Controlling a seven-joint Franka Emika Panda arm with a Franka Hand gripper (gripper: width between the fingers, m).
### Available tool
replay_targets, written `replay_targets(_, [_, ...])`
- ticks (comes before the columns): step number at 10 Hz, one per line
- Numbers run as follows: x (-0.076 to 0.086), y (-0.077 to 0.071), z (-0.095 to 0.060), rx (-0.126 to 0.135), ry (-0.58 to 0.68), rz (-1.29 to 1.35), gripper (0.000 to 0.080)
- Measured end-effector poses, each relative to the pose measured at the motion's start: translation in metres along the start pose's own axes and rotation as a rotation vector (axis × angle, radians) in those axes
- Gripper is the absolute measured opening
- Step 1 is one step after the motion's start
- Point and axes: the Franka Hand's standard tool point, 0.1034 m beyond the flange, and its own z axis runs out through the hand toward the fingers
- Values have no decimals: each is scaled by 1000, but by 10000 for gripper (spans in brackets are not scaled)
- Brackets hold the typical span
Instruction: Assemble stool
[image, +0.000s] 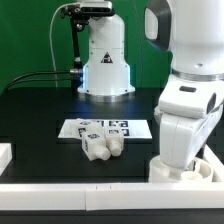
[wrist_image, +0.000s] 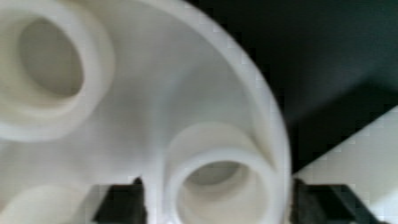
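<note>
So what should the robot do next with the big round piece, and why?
Probably close the end effector on the stool seat. The seat fills the wrist view between the fingers, though whether they grip it is unclear. The legs lie loose beside the marker board, so the seat likely needs placing first.

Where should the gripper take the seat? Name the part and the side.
The rim nearest the gripper, from above. The seat appears to lie flat, sockets up, too wide to span; its thick edge likely fits between the fingers.
</note>
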Motion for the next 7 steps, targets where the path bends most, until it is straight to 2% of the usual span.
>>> replay_targets(1, [-3,-1,1,9,-10,3,532])
replay_targets(2, [-5,-2,1,16,-16,3,626])
replay_targets(5, [-10,0,-23,33,-38,14,648])
replay_targets(7, [-8,-1,-34,21,-31,48,649])
